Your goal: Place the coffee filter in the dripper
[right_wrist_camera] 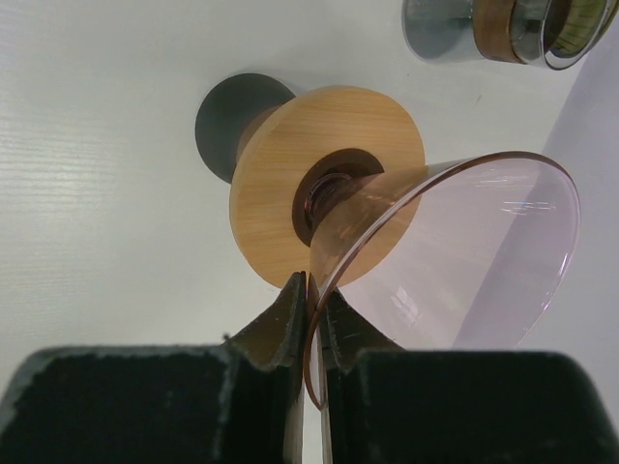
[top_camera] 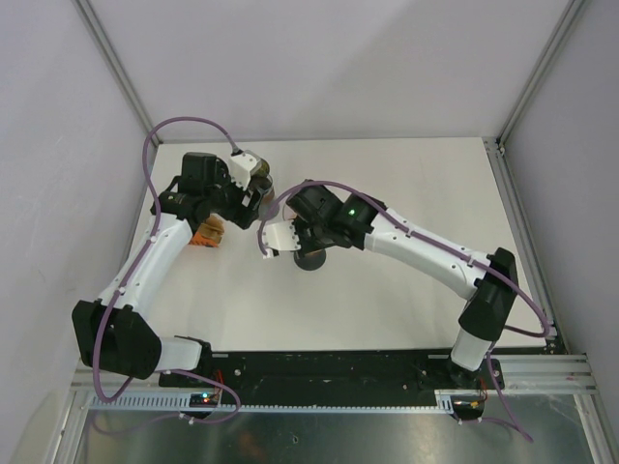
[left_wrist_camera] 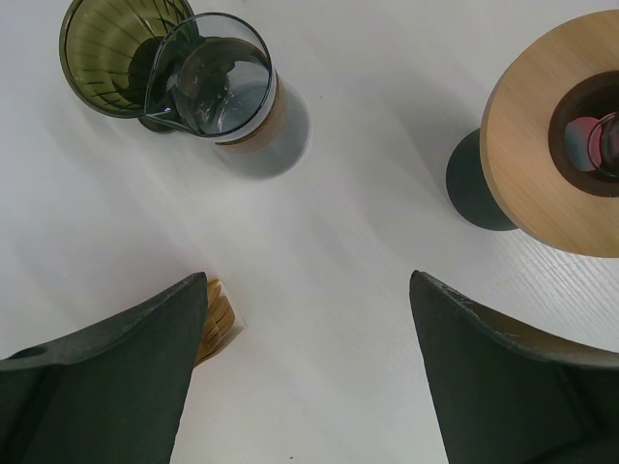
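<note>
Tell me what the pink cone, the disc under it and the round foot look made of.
The pink cone looks like clear rose-tinted glass or plastic: the table shows through it and the rim glints. The disc seems to be pale matte wood, with faint grain. The round foot is dark grey and matte; metal or plastic, I cannot tell.

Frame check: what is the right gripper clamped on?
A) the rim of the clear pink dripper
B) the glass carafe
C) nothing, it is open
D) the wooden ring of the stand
A: in the right wrist view, the right gripper pinches the rim of the pink dripper, whose narrow end meets the hole in the wooden ring.
</note>
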You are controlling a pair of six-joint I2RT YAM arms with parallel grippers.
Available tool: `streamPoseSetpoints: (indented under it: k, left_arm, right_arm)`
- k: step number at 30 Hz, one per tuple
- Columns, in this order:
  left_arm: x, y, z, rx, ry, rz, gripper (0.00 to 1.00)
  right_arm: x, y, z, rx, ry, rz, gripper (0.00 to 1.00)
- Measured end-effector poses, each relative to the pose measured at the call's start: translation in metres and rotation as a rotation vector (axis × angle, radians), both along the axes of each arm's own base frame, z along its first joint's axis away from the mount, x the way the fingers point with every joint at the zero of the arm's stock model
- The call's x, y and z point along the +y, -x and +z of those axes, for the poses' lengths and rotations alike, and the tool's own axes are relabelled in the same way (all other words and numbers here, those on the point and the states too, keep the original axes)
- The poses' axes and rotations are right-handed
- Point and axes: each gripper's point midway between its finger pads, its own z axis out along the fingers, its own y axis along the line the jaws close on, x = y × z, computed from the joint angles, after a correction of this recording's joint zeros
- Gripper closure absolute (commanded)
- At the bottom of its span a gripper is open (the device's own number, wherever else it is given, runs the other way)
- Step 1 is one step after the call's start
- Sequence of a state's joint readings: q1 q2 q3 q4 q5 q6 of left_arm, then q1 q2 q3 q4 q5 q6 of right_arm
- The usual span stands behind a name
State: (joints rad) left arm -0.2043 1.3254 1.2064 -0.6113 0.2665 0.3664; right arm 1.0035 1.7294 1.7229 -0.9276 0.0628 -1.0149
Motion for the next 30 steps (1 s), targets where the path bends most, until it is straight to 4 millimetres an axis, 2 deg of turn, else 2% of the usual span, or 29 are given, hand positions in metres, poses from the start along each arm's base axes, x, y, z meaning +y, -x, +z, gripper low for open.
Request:
streamPoseSetpoints:
  k: [8, 13, 15, 18, 20, 23, 30]
  left_arm:
    - [0.0, 0.0, 0.0, 0.0, 0.0, 0.0, 0.11]
    - [0.0, 0.0, 0.0, 0.0, 0.0, 0.0, 0.11]
    - [0.0, 0.0, 0.0, 0.001, 0.0, 0.0, 0.11]
    - [-0.001, 0.0, 0.0, 0.001, 0.002, -0.003, 0.11]
    - [-0.001, 0.0, 0.0, 0.001, 0.004, -0.004, 0.11]
    - [-0.001, 0.0, 0.0, 0.001, 0.005, -0.006, 0.11]
    - [-0.002, 0.001, 0.0, 0.001, 0.006, -0.007, 0.11]
  right_arm:
    - [0.001, -0.009, -0.018, 0.029, 0.027, -0.013, 1.0]
    - [0.003, -0.01, -0.019, 0.043, 0.017, -0.002, 0.99]
    - [0.003, -0.009, -0.019, 0.049, 0.015, 0.001, 0.91]
    - [0.003, -0.008, -0.019, 0.056, 0.013, 0.004, 0.72]
    - [0.003, -0.006, -0.02, 0.068, 0.013, 0.007, 0.63]
    - [0.004, -0.003, -0.021, 0.085, 0.011, 0.012, 0.56]
    - [0.01, -0.001, -0.015, 0.084, -0.011, 0.017, 0.47]
